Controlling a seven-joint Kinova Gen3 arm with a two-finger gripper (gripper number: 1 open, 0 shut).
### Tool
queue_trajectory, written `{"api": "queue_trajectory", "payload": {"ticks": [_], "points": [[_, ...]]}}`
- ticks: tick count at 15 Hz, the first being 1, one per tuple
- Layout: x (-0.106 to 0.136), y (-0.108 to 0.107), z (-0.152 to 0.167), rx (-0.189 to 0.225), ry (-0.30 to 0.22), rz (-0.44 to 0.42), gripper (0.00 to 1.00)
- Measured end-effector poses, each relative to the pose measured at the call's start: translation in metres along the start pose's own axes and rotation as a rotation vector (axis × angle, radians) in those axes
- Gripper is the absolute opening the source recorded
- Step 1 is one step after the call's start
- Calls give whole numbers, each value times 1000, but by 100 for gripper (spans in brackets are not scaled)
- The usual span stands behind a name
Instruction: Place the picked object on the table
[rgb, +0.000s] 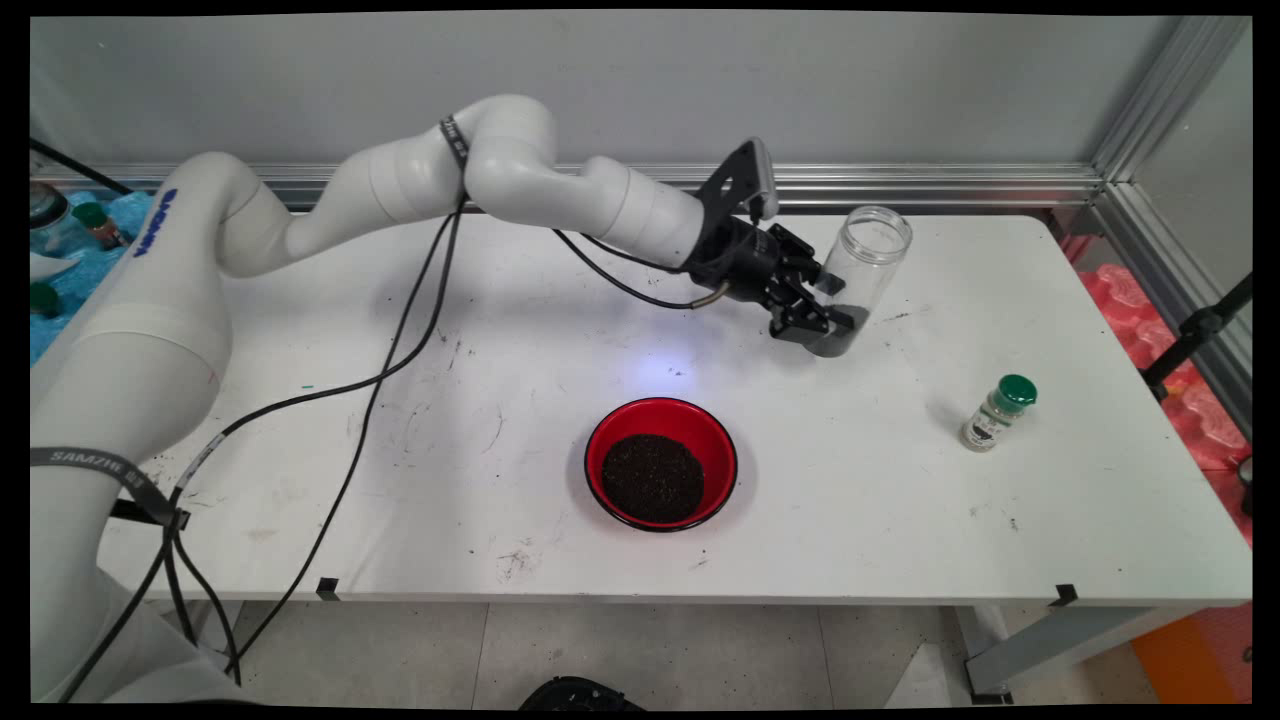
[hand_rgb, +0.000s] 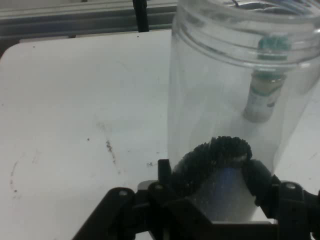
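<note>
The tabletop (rgb: 500, 330) carries everything but the jar. At its centre sits a red bowl (rgb: 661, 463) of dark grains. At two o'clock from the bowl, a clear jar (rgb: 868, 262) hangs tilted, lidless, the gripper (rgb: 820, 315) pinching its lower wall. It looks light, stiff and slippery, so a hold low down suits it. At three o'clock stands a small green-capped bottle (rgb: 996, 412). The jar's base shows below the fingers (hand_rgb: 260, 182).
</note>
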Motion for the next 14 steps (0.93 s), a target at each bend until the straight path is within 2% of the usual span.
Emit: {"api": "queue_trajectory", "payload": {"ticks": [14], "points": [[-5,-4,57,-11,-10,-60,0]]}}
